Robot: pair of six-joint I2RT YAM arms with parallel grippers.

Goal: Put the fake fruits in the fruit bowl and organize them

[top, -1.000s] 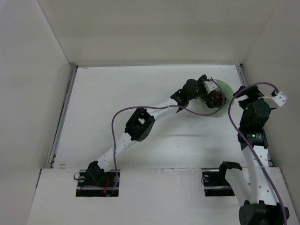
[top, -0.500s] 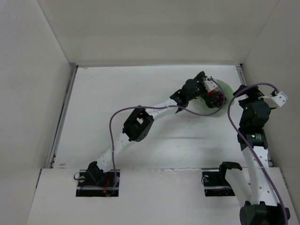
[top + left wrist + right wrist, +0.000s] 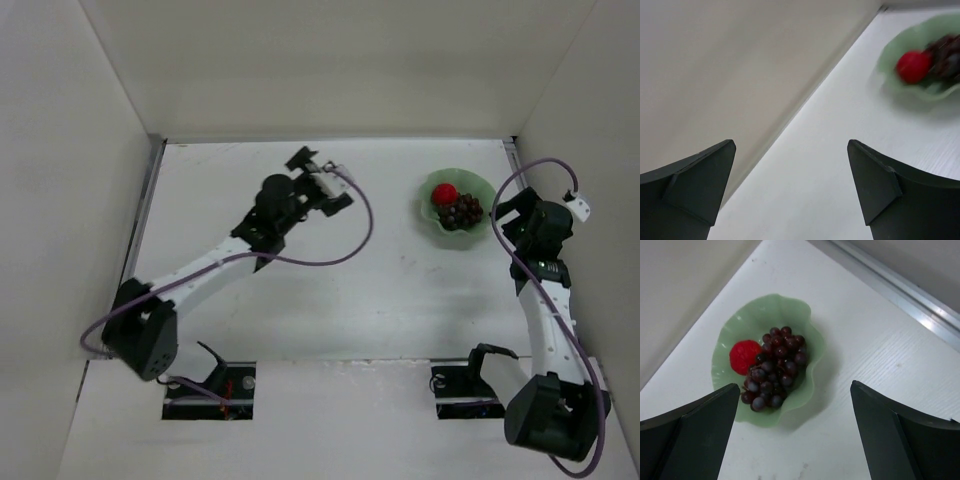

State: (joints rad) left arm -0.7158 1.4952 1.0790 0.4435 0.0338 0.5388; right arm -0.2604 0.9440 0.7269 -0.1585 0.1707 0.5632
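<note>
While left tool (image 3: 790,145) and right tool (image 3: 795,386) gape empty, white table (image 3: 350,290), pale walls (image 3: 320,70), fruit bowl (image 3: 746,322)

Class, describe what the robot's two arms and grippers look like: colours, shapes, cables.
Both the left arm and right arm have white link segments joined by black joint housings. A purple cable loops loosely along each. The left gripper and right gripper each have two dark, wedge-shaped fingers, and a small white block sits at the right wrist.

mint-green bowl (image 3: 735,330), red fruit (image 3: 744,357), dark purple grapes (image 3: 775,367)
</note>
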